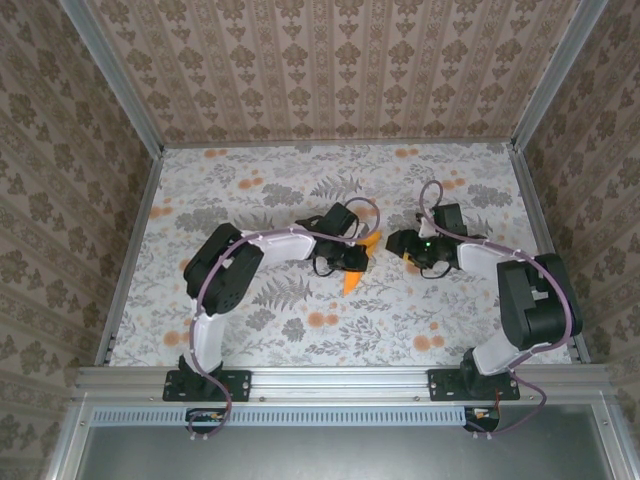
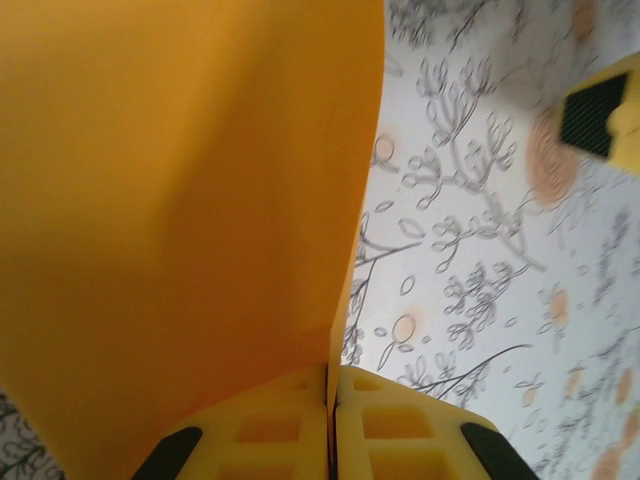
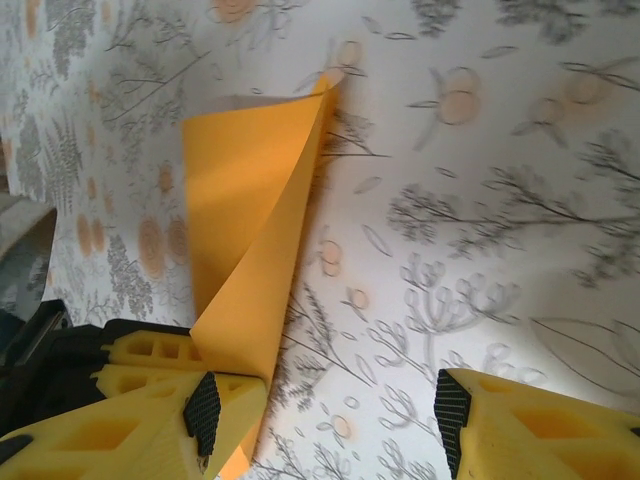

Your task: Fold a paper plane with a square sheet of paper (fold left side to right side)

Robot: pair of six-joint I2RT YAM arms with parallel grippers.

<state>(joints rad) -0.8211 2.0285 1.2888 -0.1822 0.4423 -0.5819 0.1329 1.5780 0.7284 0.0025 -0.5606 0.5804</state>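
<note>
Orange and curled, the square sheet of paper (image 2: 180, 200) rises near the middle of the worktop (image 1: 200, 190). We see our left gripper (image 2: 331, 385) pinching its edge, fingers pressed together. Our right gripper (image 3: 325, 410) stands spread, one pad just beside the sheet.

I can make out no writing, label, brand, number or sign anywhere in my views.
</note>
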